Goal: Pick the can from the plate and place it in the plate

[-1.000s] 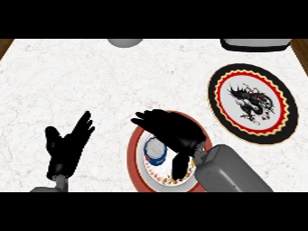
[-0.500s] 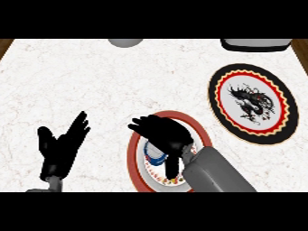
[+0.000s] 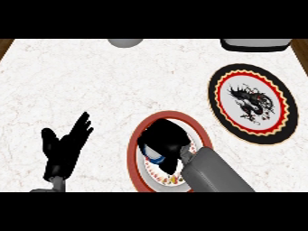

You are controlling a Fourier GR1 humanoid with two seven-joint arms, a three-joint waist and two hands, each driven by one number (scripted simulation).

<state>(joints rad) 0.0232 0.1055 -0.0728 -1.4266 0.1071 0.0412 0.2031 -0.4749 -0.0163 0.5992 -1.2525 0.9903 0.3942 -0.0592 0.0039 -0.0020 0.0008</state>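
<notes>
A red-rimmed plate lies near the counter's front edge, right of centre. The can stands on it, and only a blue and white sliver of it shows under my right hand, whose fingers are curled down round it. A second plate, black-rimmed with a red and cream ring and a dark dragon figure, lies farther back to the right. My left hand rests open at the lower left, fingers up, apart from both plates.
A grey round object sits at the counter's far edge, and a dark-edged grey container at the far right. Wooden floor shows past both side edges of the white marble counter.
My right hand has drawn back toward me over the red-rimmed plate and curled tighter over the can. The left hand has stayed about where it was.
</notes>
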